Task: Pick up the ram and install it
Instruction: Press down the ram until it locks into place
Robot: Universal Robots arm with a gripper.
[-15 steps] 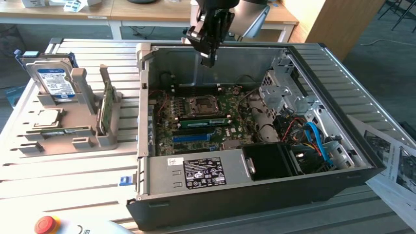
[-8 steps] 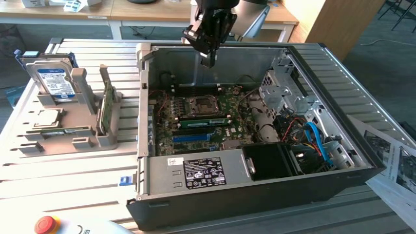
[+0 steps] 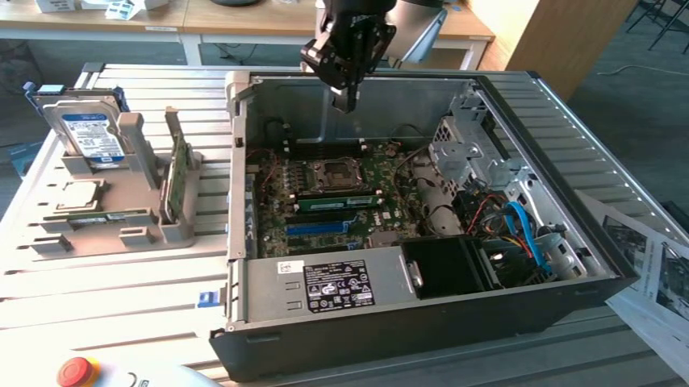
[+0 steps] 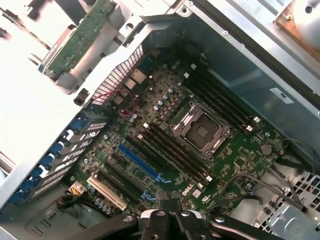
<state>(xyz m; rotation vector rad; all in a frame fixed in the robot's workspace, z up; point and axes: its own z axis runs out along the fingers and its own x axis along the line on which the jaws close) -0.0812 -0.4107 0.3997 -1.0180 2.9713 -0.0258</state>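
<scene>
A long, narrow green stick with a pale label, which looks like the ram (image 3: 339,201), stands on edge in a memory slot beside the CPU socket (image 3: 328,173) inside the open computer case (image 3: 242,201). My gripper (image 3: 344,103) hangs above the rear of the case, well clear of the board, shut with nothing between its fingers. In the wrist view its closed tips (image 4: 169,201) point down at the motherboard (image 4: 240,155), close to the blue slot (image 4: 140,162) and the socket (image 4: 200,131).
On the exterior view's left, a grey stand (image 3: 129,214) holds a hard drive (image 3: 92,133), an upright green card (image 3: 176,173) and a CPU chip (image 3: 76,193). Cables, a drive cage (image 3: 473,153) and a power supply (image 3: 334,286) crowd the case. Papers (image 3: 657,274) lie to the right.
</scene>
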